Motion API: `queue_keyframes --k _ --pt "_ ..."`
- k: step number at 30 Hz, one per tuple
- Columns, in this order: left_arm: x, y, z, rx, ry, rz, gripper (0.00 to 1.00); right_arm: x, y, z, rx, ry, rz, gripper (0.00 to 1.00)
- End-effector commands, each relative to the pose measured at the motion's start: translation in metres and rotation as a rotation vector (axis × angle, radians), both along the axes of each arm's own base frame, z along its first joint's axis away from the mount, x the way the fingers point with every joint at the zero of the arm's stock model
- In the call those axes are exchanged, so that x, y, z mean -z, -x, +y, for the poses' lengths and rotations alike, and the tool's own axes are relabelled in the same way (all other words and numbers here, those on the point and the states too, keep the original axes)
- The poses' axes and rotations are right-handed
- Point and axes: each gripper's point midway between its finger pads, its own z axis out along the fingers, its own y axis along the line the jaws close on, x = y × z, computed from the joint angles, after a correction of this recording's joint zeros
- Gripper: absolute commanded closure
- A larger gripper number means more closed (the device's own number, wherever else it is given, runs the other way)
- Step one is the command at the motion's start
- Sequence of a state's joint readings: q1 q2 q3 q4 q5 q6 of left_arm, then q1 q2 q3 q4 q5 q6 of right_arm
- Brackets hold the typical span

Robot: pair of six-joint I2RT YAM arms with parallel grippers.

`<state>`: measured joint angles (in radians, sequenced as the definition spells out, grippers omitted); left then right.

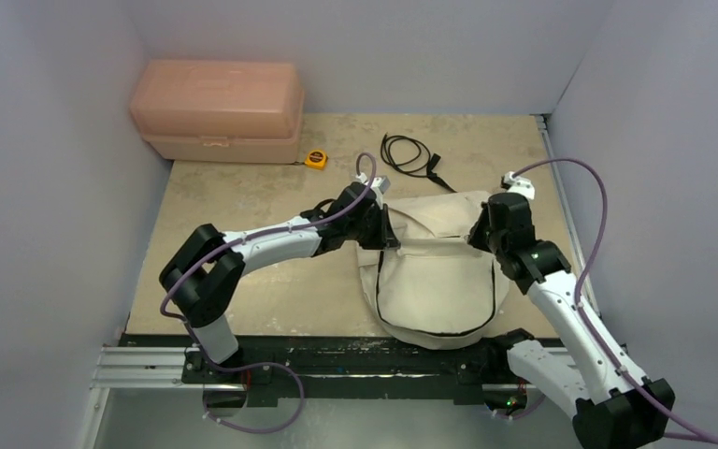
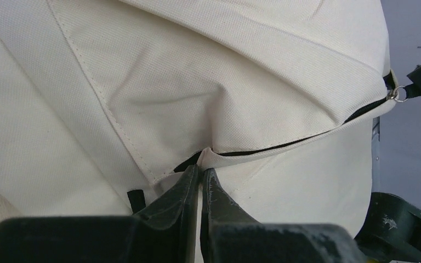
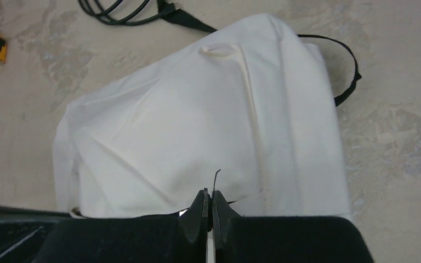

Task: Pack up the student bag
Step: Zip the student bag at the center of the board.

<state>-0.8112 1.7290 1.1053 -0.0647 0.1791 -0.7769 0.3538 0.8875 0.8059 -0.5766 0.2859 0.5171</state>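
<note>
While student bag [image 1: 435,271] lies between them, left gripper [image 2: 200,172] pinches its zipper seam, right gripper [image 3: 209,196] clamps its thin black pull cord.

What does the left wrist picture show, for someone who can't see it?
The left hand is pinched shut on a cream bag, right beside its black zipper. The bag's cloth fills nearly the whole picture.

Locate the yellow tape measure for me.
Top view: the yellow tape measure lies toward the far side of the table, just right of the pink box, with the coiled black cable further right.
</note>
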Motion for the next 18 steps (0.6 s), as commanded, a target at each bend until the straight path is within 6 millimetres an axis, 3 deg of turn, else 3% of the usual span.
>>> queue_keyframes --k 1,4,8,9,11,12,14,15,18 --pt "0.024 -0.012 0.051 -0.118 -0.16 0.004 1.0 -0.026 -0.01 -0.064 0.272 0.031 -0.072 1.0" --pt "0.019 -0.011 0.047 -0.104 -0.141 0.002 1.0 -0.017 -0.009 -0.078 0.309 -0.056 -0.056 1.0" --pt "0.0 -0.006 0.037 -0.061 -0.084 0.014 1.0 -0.028 -0.011 -0.067 0.235 -0.101 -0.102 0.96" --pt "-0.007 -0.004 0.036 -0.059 -0.062 0.022 1.0 -0.03 -0.01 -0.067 0.227 -0.094 -0.102 0.89" --pt "-0.022 -0.001 0.036 -0.065 -0.026 0.03 0.86 -0.039 -0.007 -0.067 0.214 -0.083 -0.113 0.75" --pt "-0.034 0.001 0.039 -0.072 -0.004 0.025 0.76 -0.044 -0.005 -0.065 0.194 -0.082 -0.132 0.57" --pt "-0.056 0.005 0.044 -0.069 0.028 0.005 0.62 -0.059 -0.002 -0.058 0.137 -0.093 -0.175 0.33" --pt "-0.066 0.007 0.047 -0.067 0.044 -0.003 0.58 -0.067 0.001 -0.056 0.11 -0.078 -0.189 0.27" --pt "-0.107 0.021 0.057 -0.033 0.103 -0.065 0.5 -0.092 0.007 -0.036 -0.031 -0.101 -0.223 0.22"
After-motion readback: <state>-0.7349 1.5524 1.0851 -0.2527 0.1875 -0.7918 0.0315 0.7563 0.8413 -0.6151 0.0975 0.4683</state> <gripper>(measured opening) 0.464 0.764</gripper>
